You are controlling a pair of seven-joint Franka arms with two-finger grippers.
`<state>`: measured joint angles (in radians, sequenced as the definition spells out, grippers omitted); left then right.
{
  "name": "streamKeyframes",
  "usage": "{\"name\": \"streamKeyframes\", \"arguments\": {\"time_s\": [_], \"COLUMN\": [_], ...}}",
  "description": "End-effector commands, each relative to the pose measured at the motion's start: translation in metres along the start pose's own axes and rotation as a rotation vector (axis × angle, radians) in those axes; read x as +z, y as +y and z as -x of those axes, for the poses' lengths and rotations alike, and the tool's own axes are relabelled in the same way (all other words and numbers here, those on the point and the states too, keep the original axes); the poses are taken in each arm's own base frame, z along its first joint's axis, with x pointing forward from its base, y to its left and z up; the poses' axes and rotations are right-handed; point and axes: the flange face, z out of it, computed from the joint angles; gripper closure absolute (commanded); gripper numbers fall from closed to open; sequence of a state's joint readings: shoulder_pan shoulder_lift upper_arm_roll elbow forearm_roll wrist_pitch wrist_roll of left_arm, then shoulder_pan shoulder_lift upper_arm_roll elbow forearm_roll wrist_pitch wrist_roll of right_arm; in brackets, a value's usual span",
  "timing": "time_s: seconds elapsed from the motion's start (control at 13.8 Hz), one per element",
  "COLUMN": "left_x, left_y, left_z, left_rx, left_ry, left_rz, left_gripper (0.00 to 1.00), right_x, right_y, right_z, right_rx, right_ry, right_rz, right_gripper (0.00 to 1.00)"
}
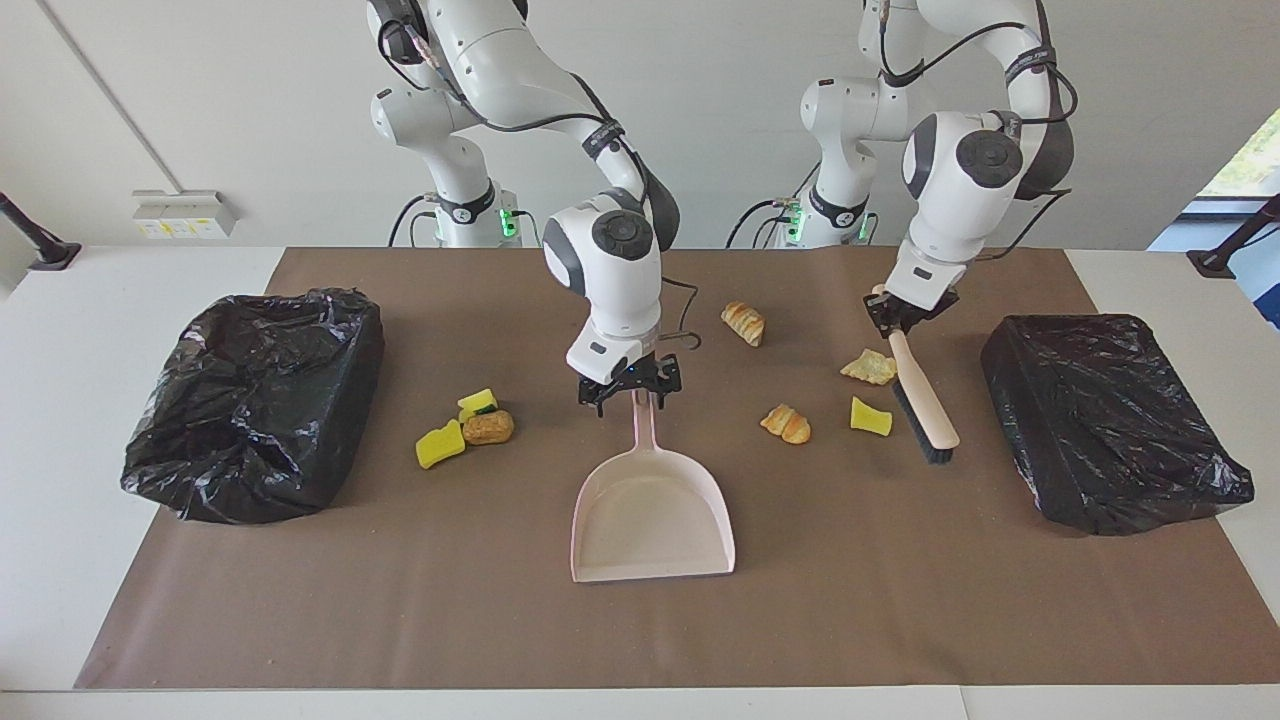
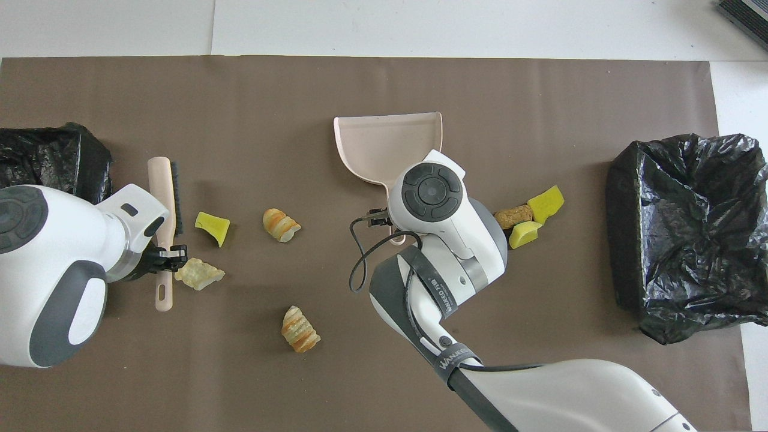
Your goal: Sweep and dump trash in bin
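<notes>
We judge the trash (image 1: 785, 423) light and soft — sponge and bread chunks scattered on the counter (image 1: 400, 600) either side of the dustpan (image 1: 652, 510), better swept than pinched. The left gripper (image 1: 903, 312) fingers clamp the brush (image 1: 925, 405) handle, angled down beside the pieces; the right gripper (image 1: 630, 390) hangs spread wide over the dustpan's handle.

Seven trash pieces (image 1: 785, 423) scattered on mat (image 1: 400, 600)
</notes>
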<state>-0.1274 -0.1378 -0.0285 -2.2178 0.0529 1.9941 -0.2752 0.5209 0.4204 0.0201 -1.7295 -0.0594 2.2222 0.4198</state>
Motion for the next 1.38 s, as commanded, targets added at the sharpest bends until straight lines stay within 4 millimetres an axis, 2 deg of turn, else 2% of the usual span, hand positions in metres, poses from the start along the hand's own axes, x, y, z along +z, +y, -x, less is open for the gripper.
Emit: {"name": "streamKeyframes", "arguments": {"time_s": [0.0, 0.07, 0.15, 0.22, 0.29, 0.44, 0.58, 0.73, 0.8, 0.87, 0.95, 1.09, 1.31], "left_x": [0.007, 0.009, 0.010, 0.010, 0.015, 0.020, 0.020, 0.020, 0.019, 0.023, 0.028, 0.038, 0.059], "left_y": [-0.035, -0.048, -0.058, -0.064, -0.064, -0.064, -0.065, -0.065, -0.065, -0.069, -0.070, -0.085, -0.084], "left_z": [-0.002, -0.004, -0.005, -0.006, -0.004, -0.003, -0.003, -0.004, -0.004, -0.005, -0.006, -0.008, -0.002], "left_rx": [0.013, 0.026, 0.023, 0.019, 0.018, 0.018, 0.018, 0.019, 0.018, 0.008, 0.005, -0.024, -0.025], "left_ry": [0.007, 0.002, 0.000, -0.001, -0.008, -0.008, -0.008, -0.007, -0.006, -0.012, -0.016, -0.001, -0.003], "left_rz": [-0.007, -0.006, -0.004, -0.003, -0.004, -0.004, -0.003, -0.003, -0.003, -0.002, -0.002, 0.004, 0.004], "left_gripper": [1.00, 1.00, 1.00, 1.00, 1.00, 1.00, 1.00, 1.00, 1.00, 1.00, 1.00, 1.00, 1.00], "right_x": [0.004, 0.006, 0.006, 0.003, 0.004, 0.002, -0.002, -0.022, -0.041, -0.057, -0.071, -0.089, -0.094], "right_y": [0.000, 0.000, 0.002, 0.001, 0.005, 0.013, 0.013, 0.038, 0.058, 0.074, 0.079, 0.084, 0.087], "right_z": [-0.004, -0.004, -0.005, -0.007, -0.010, -0.015, -0.016, -0.026, -0.030, -0.026, -0.010, 0.018, 0.034], "right_rx": [-0.033, -0.038, -0.046, -0.082, -0.126, -0.186, -0.196, -0.241, -0.341, -0.415, -0.478, -0.711, -1.038], "right_ry": [0.016, 0.014, 0.013, 0.017, 0.011, 0.012, 0.027, 0.055, 0.078, 0.076, 0.061, 0.057, -0.012], "right_rz": [-0.001, -0.002, -0.003, -0.007, 0.001, -0.008, -0.017, -0.035, -0.035, -0.035, -0.044, -0.057, -0.069], "right_gripper": [0.03, 0.09, 0.24, 0.43, 0.57, 1.00, 1.00, 1.00, 1.00, 1.00, 1.00, 1.00, 1.00]}}
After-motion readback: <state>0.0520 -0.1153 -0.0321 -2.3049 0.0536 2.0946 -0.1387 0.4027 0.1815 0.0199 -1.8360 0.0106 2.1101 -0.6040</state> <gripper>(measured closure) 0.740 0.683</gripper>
